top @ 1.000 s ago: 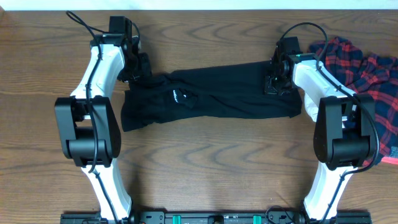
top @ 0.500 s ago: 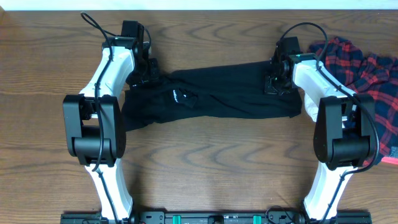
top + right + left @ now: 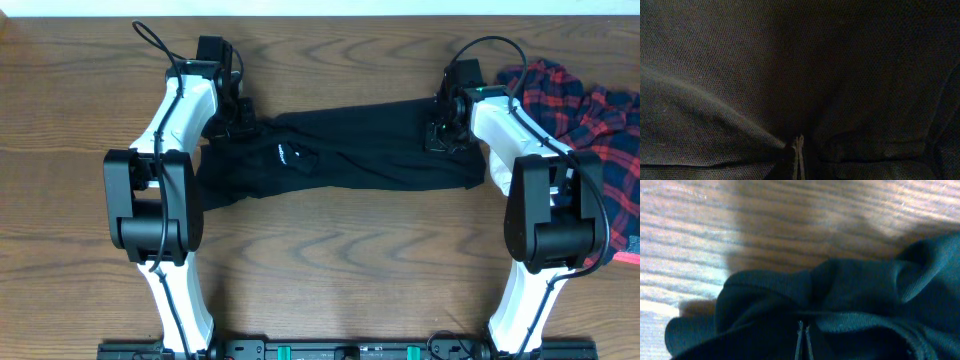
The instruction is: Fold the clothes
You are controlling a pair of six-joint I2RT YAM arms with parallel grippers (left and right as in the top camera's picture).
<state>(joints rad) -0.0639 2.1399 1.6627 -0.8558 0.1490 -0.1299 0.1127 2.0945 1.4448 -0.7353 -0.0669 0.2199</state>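
A black shirt (image 3: 360, 150) with a small white logo (image 3: 283, 154) lies bunched in a long band across the table's middle. At the shirt's upper left end, my left gripper (image 3: 240, 125) is shut on a fold of the cloth. In the left wrist view its fingertips (image 3: 803, 326) meet, buried in dark fabric (image 3: 865, 295). My right gripper (image 3: 443, 135) presses on the shirt's upper right end. The right wrist view is filled with black knit (image 3: 790, 60), and the gripper (image 3: 799, 140) there is pinched shut on the cloth.
A red-and-navy plaid garment (image 3: 590, 110) lies crumpled at the right edge, partly under the right arm. The wooden table (image 3: 330, 260) shows in front of the shirt. Bare wood (image 3: 765, 225) lies just beyond the shirt's left end.
My left arm has swung right onto the shirt's left end, and its jaws have closed on the fabric. The right arm and the shirt's right end have not moved.
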